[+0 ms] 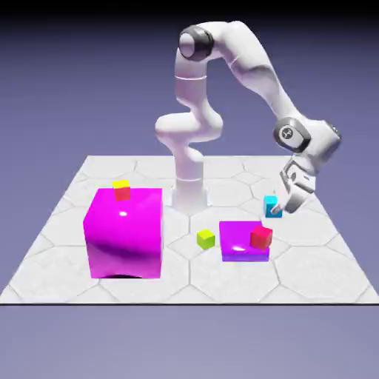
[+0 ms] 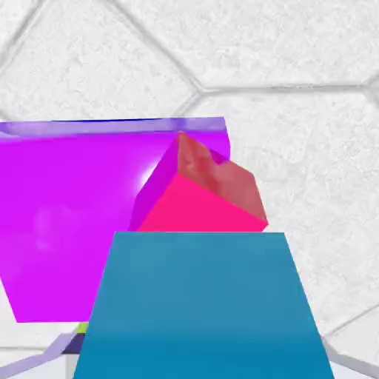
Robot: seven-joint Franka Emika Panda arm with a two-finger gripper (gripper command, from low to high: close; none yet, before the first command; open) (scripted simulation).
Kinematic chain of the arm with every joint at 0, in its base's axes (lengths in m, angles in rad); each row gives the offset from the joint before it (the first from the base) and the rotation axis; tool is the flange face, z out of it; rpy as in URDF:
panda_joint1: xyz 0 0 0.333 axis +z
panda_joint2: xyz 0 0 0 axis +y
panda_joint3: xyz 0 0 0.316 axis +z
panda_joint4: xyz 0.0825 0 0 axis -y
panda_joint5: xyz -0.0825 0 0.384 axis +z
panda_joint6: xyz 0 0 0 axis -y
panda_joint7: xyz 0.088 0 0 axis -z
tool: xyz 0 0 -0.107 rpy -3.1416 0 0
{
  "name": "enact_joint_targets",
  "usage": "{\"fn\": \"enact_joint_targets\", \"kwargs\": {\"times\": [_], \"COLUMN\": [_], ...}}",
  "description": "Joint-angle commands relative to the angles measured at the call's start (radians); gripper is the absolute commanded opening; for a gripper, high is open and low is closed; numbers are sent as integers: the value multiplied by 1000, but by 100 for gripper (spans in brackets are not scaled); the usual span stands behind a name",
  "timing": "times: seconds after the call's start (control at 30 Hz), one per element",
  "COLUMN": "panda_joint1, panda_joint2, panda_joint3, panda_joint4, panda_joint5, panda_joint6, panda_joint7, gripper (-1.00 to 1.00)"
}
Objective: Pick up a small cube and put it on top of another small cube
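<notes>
The claw [image 1: 284,209] is closed on the small blue cube [image 1: 271,208], one finger at either side of it; the cube fills the bottom middle of the hand view, its near face squared to the fingers. Whether it has left the counter [image 1: 318,274] cannot be told. From claw and cube, the red cube [image 1: 260,237] lies near, toward seven o'clock in the exterior view and straight at twelve in the hand view, turned cornerwise to the held one, on the purple slab [image 1: 233,252]. The green cube [image 1: 206,239] sits farther, toward eight. If red is the chosen base, the coming move probably calls for a lift, then a short carry toward seven, with a twist to match faces
</notes>
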Motion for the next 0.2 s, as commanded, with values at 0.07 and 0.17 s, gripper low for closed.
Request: {"fn": "enact_joint_targets", "kwargs": {"times": [0.07,0.17], "panda_joint1": [-3,1], "panda_joint2": [71,41], "panda_joint3": [-33,-19], "panda_joint4": [-56,-33], "panda_joint5": [-82,-50], "panda_joint6": [106,62], "panda_joint7": [59,35], "gripper": [-100,100]}}
